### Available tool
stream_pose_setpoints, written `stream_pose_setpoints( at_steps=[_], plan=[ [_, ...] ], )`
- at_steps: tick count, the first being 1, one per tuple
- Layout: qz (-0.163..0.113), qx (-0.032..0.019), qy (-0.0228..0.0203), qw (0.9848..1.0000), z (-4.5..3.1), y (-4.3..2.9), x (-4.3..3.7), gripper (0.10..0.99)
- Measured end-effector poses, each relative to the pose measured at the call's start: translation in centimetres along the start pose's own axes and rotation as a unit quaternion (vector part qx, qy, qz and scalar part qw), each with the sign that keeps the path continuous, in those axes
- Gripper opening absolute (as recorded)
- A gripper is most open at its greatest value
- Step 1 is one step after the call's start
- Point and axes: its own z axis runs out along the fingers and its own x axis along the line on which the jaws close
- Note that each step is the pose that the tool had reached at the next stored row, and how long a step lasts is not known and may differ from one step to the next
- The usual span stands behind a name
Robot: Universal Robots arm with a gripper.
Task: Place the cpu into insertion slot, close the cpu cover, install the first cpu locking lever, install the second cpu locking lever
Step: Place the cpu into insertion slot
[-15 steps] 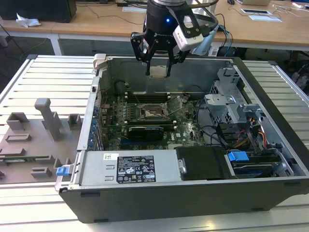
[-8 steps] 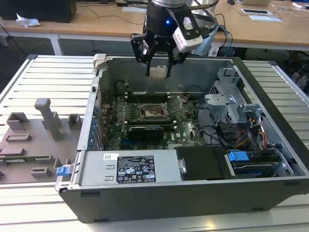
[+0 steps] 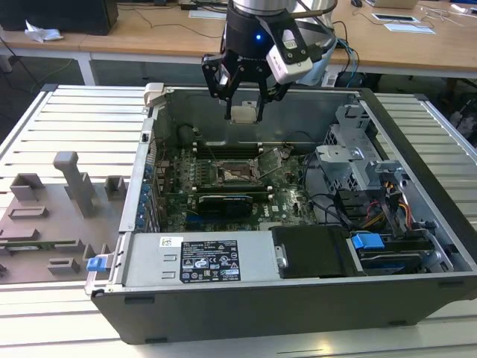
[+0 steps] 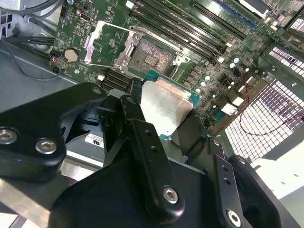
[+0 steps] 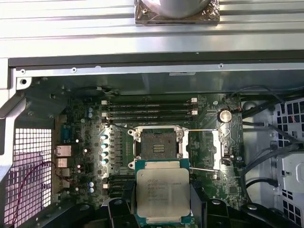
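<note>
In the exterior view the gripper (image 3: 244, 112) hangs over the open computer case (image 3: 298, 298), above the insertion slot (image 3: 237, 173) and toward the case's rear wall. Its jaws are clenched on the cpu (image 3: 244, 114), which is well clear of the motherboard (image 3: 223, 201).

In the first wrist view the cpu (image 5: 163, 192) sits flat between the black fingers (image 5: 124, 204), metal top facing the camera. It lies just beside the insertion slot (image 5: 157, 144) in the picture, and its edge overlaps the socket's rim. The slot's dark centre is bare, with no chip in it. The cpu cover (image 5: 220, 149) is swung open and lies to one side of the slot. A thin lever rod (image 5: 205, 130) runs from the slot's corner out to the cover, unlatched as far as I can tell.

In the second wrist view the cpu (image 4: 164, 107) is pinched at its edges, and the insertion slot (image 4: 151, 56) lies beyond it, open and uncovered. The cover (image 4: 92, 40) is folded back next to the slot.

By my reading, none of the four steps is finished. The chip is picked up and carried near the socket but not seated, the cover is not closed, and both levers are left to do.
</note>
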Motion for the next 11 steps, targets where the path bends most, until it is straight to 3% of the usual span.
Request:
stream_pose_setpoints(
  at_steps=[11],
  plan=[
    [0.0, 0.0, 0.0, 1.0, 0.48, -0.04, -0.01, 0.545]
  ],
)
